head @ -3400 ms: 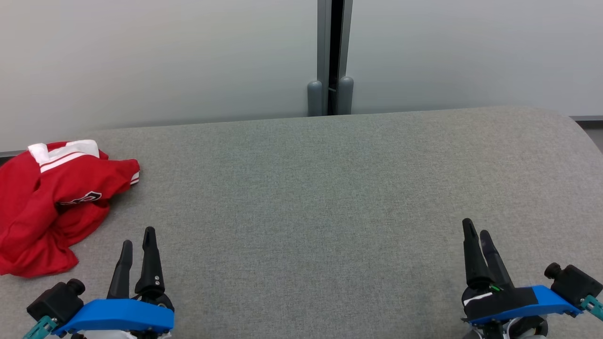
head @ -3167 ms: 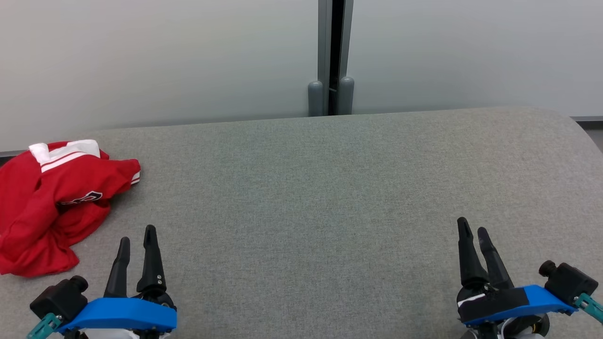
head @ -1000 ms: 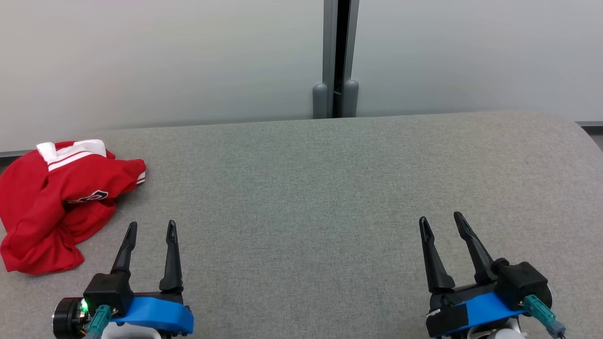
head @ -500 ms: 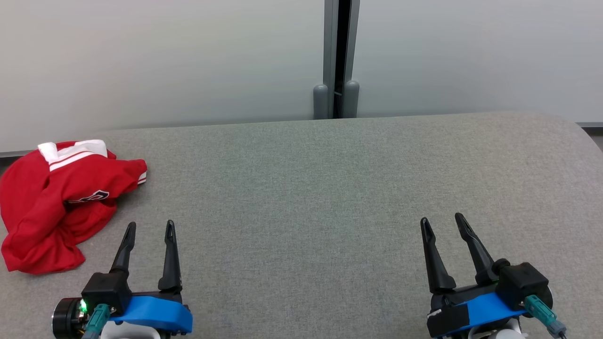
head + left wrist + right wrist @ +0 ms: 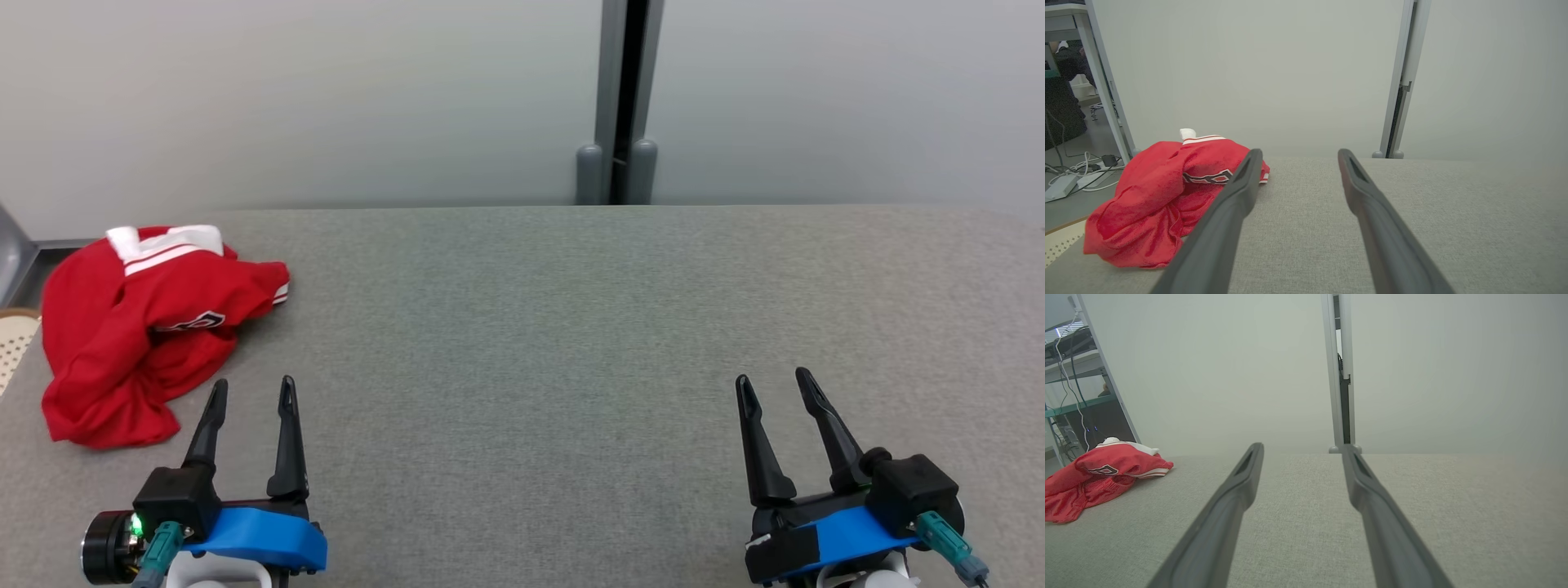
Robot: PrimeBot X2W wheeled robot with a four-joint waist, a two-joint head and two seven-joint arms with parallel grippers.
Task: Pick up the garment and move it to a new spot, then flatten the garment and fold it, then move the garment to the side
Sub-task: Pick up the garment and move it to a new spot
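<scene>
Since half a second ago the head camera is turning leftward, so the red garment (image 5: 147, 327) is showing further inside the view (it is not moving itself). It is lying crumpled at the left end of the grey counter (image 5: 522, 327). The left end effector (image 5: 252, 382), just beside it, and the right end effector (image 5: 771, 376), well apart, are both standing spread and empty. The pick-up is only beginning; I think the left arm is needing to reach forward-left onto a fold.

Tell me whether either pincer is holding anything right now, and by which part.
Nothing is held. The left pincer and right pincer are open and empty; the crumpled red garment lies apart from both.
</scene>
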